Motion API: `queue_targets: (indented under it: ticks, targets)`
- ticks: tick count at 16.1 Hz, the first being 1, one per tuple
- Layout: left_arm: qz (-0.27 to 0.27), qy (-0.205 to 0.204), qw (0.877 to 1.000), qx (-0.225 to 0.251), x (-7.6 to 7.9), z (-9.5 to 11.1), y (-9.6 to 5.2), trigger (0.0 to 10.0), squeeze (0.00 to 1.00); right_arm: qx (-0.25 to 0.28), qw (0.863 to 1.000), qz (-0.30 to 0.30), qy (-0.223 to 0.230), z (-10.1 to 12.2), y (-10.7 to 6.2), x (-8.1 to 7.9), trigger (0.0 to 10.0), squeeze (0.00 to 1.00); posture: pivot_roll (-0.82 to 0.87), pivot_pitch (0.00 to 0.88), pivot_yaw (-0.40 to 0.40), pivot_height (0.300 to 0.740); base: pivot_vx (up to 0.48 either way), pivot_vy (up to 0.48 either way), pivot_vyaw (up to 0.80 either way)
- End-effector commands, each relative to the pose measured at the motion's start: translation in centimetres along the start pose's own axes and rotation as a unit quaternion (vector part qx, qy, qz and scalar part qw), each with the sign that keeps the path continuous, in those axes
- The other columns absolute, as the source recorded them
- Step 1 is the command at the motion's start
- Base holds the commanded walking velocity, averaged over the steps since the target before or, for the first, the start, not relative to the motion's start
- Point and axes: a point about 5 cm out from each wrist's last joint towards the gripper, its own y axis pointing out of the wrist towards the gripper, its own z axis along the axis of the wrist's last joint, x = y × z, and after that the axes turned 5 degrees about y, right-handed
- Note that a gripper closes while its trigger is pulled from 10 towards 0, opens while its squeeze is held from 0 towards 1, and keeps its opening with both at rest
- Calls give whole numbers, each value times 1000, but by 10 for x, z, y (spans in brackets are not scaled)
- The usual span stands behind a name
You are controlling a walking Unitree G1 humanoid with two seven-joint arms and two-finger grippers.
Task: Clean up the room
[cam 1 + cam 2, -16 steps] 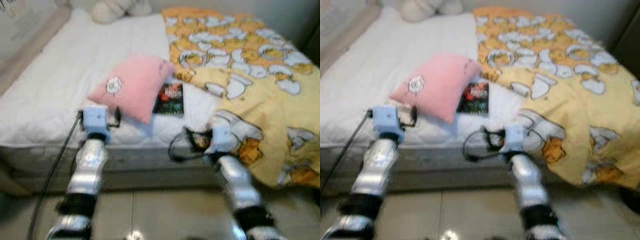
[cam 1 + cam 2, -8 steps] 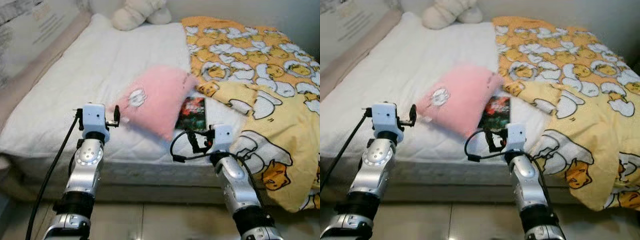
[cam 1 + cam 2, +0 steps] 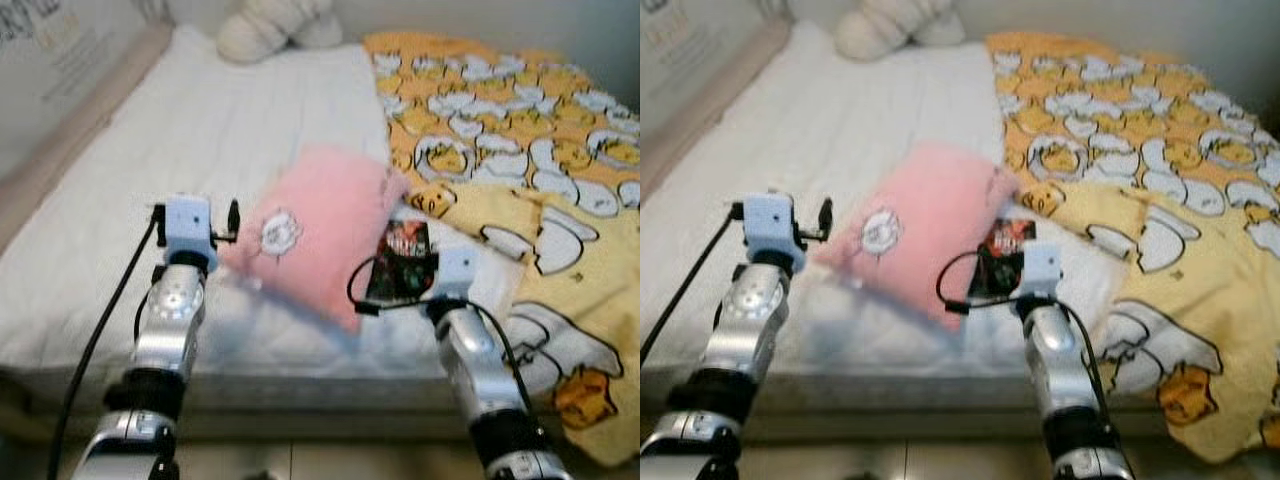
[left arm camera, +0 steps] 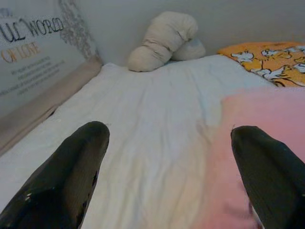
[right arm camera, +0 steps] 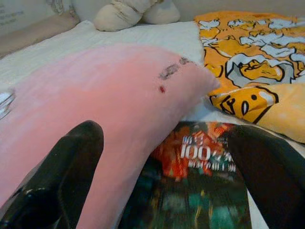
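I'm at the foot edge of the bed (image 3: 120, 150), both arms out over the white mattress. My left gripper (image 4: 171, 143) has its fingers spread wide, holding nothing, poised at the near edge of the pink pillow (image 3: 315, 225). My right gripper (image 5: 167, 157) is spread wide and empty too, hovering over the dark book (image 5: 195, 181), which lies partly tucked under the pillow's right side. The yellow duck blanket (image 3: 520, 160) covers the bed's right half, near the book. A cream plush toy (image 4: 164, 40) sits at the head edge.
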Motion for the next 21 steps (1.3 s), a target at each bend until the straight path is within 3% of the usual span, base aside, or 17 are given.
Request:
queue_targets:
  ticks: [1, 4, 5, 6, 7, 8, 9, 11, 13, 15, 16, 18, 21]
  targets:
    - [0, 9, 1000, 4, 4, 7, 7, 10000, 0, 9, 1000, -1, 13, 14, 5, 4, 10000, 0, 90, 0, -17, 740, 480, 0, 0]
    - [46, 23, 998, -46, -36, 14, 38, 10000, 0, -11, 988, 15, 155, 30, 24, -6, 10000, 0, 80, 0, -25, 740, 480, 0, 0]
    - [39, 13, 998, -57, -37, 14, 41, 10000, 0, -16, 985, 18, 172, 29, 26, -8, 10000, 0, 80, 0, -25, 740, 0, 0, 0]
    - [-40, -27, 994, -100, -28, 13, 48, 10000, 0, -27, 976, 15, 217, 28, 28, -10, 10000, 0, 72, 0, -23, 740, 0, 0, 0]
    - [-71, -38, 990, -116, -25, 12, 49, 10000, 0, -28, 973, 12, 231, 28, 28, -10, 10000, 0, 74, 0, -23, 740, 0, 0, 0]
    - [-133, -70, 979, -141, -19, 14, 52, 10000, 0, -32, 966, -5, 257, 26, 23, -7, 10000, 0, 59, 0, -15, 740, 0, 0, 0]
    - [-187, -88, 966, -155, -13, 16, 53, 10000, 0, -35, 962, -16, 271, 23, 16, -3, 10000, 0, 43, 0, 0, 740, 0, 0, 0]
    - [-214, -71, 960, -164, -14, 21, 56, 10000, 0, -44, 954, -32, 293, 16, 4, 0, 10000, 0, 7, 0, 14, 740, 0, 0, 0]
    - [-255, -85, 949, -163, -10, 27, 57, 10000, 0, -60, 947, -43, 312, 6, -5, 0, 10000, 0, -15, 0, 27, 740, 0, 0, 0]
    - [-268, -53, 944, -184, -6, 24, 56, 10000, 0, -95, 936, -54, 335, -14, -16, -4, 10000, 0, -41, 29, 33, 740, 0, 0, 0]
    - [-272, -46, 943, -184, -5, 23, 56, 10000, 0, -100, 935, -50, 337, -15, -17, -6, 10000, 0, -45, 42, 34, 740, 0, 0, 0]
    - [-232, -11, 956, -179, -9, 24, 59, 10000, 0, -135, 936, -30, 325, -31, -12, -21, 10000, 0, -44, 70, 39, 740, 0, 0, 0]
    - [-222, 25, 956, -190, -4, 16, 56, 10000, 0, -159, 941, 3, 298, -35, 2, -42, 10000, 0, -35, 99, 37, 740, 0, 0, 0]
